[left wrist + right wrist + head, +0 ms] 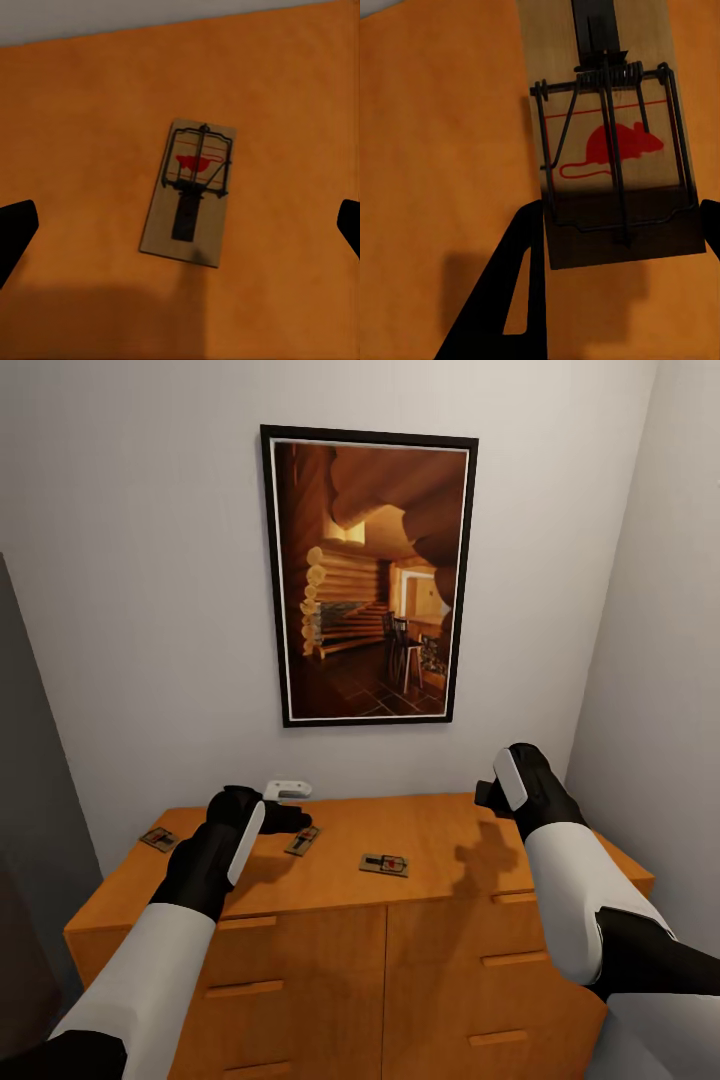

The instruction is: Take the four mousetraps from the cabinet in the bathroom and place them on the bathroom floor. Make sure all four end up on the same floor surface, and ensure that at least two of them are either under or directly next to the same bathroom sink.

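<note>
Right wrist view, mousetrap (611, 135) between fingers (506, 292)

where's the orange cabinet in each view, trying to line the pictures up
Head view: the cabinet fills the lower half, under the framed picture.
Left wrist view: its orange top lies under a mousetrap.
Right wrist view: its top lies behind the held mousetrap in the right hand.
Shared landmark: the pale wall along the top's back edge.

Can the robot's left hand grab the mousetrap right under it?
Probably yes. The left hand hangs open above the mousetrap, which lies flat on the cabinet with nothing on it or beside it. The trap sits between the fingertips.
</note>
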`<state>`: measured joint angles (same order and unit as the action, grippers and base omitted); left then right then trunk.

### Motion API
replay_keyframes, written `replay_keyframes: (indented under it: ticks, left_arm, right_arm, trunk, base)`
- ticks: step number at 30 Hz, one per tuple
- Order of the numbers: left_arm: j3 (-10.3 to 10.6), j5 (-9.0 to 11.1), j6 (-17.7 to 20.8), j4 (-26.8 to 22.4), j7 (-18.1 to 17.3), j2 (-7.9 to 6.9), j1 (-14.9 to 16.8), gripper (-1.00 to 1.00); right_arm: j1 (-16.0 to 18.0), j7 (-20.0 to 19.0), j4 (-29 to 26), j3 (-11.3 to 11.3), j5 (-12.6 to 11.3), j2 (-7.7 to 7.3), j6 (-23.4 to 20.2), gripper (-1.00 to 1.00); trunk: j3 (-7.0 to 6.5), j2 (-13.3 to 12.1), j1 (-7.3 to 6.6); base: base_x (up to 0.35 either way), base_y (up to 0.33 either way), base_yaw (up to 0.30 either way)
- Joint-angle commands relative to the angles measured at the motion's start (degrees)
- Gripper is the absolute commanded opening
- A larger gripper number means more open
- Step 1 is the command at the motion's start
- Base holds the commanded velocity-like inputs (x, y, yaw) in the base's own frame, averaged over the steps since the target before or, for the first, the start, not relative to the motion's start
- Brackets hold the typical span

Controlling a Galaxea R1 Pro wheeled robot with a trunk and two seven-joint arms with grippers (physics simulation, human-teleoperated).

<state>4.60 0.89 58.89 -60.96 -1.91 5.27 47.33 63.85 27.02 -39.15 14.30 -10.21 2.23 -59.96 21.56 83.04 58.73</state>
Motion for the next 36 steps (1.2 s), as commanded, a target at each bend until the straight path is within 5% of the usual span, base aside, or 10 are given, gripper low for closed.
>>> replay_keyframes:
  ticks: [1,12,22,36]
  left_arm:
    - [0.0,0.0,0.2,-0.1,-0.2,0.02,0.0,1.00]
    - [0.1,0.0,0.7,3.5,-0.6,0.07,3.9,1.00]
    - [0.1,0.3,0.6,13.1,-0.6,0.07,9.1,1.00]
    - [0.1,0.1,0.6,18.5,-0.6,0.14,10.6,1.00]
  right_arm:
    - [0.0,0.5,-0.1,0.2,-0.7,0.05,0.0,-1.00]
    - [0.0,0.5,0.0,0.2,-0.8,0.13,0.0,-1.00]
    - [0.0,0.5,0.0,0.2,-0.8,0.13,0.0,-1.00]
    - [0.0,0.5,0.3,0.2,-0.8,0.14,0.0,-1.00]
  trunk:
    - [0.07,0.0,0.00]
    - [0.07,0.0,0.00]
    - [0.07,0.0,0.00]
    - [0.07,0.0,0.00]
  base:
    - [0.000,0.000,0.000]
    - [0.000,0.000,0.000]
    - [0.000,0.000,0.000]
    - [0.000,0.000,0.000]
